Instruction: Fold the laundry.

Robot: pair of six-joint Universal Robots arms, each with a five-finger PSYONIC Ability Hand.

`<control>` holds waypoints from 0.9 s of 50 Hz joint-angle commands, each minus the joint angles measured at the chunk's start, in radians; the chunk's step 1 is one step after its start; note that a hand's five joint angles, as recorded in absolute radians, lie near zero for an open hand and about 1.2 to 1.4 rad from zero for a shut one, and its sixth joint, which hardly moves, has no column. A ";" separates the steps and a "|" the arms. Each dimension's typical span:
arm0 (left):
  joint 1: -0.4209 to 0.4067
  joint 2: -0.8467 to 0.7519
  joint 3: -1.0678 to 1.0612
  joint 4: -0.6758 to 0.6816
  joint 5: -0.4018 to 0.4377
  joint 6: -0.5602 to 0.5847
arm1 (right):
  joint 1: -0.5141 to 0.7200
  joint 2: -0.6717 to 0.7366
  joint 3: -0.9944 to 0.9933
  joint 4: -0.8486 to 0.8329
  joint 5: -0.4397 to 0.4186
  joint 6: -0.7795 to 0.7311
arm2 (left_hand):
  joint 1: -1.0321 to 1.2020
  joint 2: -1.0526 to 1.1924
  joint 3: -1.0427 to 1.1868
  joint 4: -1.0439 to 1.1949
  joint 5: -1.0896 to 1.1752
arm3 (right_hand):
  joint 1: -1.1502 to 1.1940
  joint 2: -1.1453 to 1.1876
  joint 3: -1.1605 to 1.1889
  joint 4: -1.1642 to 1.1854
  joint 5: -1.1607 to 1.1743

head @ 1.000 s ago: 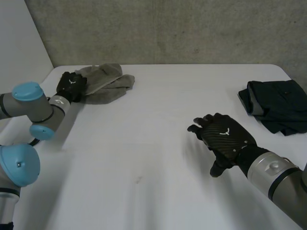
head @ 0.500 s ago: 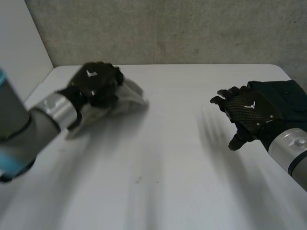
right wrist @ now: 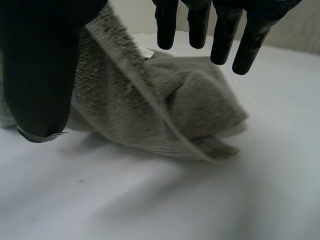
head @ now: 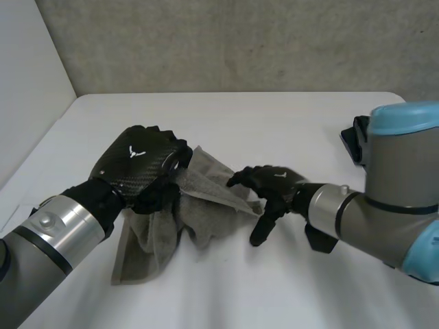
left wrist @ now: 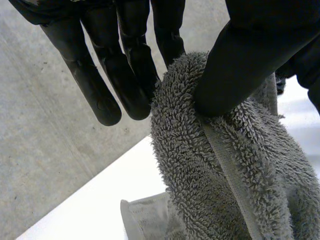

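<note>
two hands at one grey towel [head: 209,185], mid-table. left hand [head: 140,164] holds a bunched fold of it raised, thumb [left wrist: 235,75] pinching the pile against straight fingers [left wrist: 125,80]. the rest hangs down and trails onto the white table [head: 288,288]. right hand [head: 274,185] sits just beside the towel's near edge, fingers [right wrist: 225,35] spread and loose, thumb apart, grasping nothing. dark garment [head: 351,142] lies at the table's right side, behind the right arm, well apart from the towel.

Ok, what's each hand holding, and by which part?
Left hand pinches the grey towel near its hemmed edge; right hand is open beside it, holding nothing.
</note>
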 commanded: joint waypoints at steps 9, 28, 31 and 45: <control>-0.008 -0.022 0.028 0.017 -0.046 0.002 | 0.060 0.280 -0.275 -0.146 0.210 0.056 | 0.288 0.202 0.207 0.196 0.266 | 1.194 1.173 1.185 1.161 1.152; -0.014 -0.292 0.689 0.276 -0.208 0.081 | 0.064 -0.077 -0.502 -0.413 0.298 -0.148 | 0.288 0.202 0.207 0.196 0.266 | 1.194 1.173 1.185 1.161 1.152; -0.014 -0.294 0.695 0.278 -0.211 0.070 | 0.064 -0.126 -0.445 -0.392 0.299 -0.190 | 0.288 0.202 0.207 0.196 0.266 | 1.194 1.173 1.185 1.161 1.152; -0.088 -0.249 0.252 0.272 -0.107 0.076 | 0.064 -0.254 -0.012 0.059 0.288 -0.605 | 0.265 0.179 0.185 0.173 0.243 | 1.194 1.173 1.185 1.161 1.152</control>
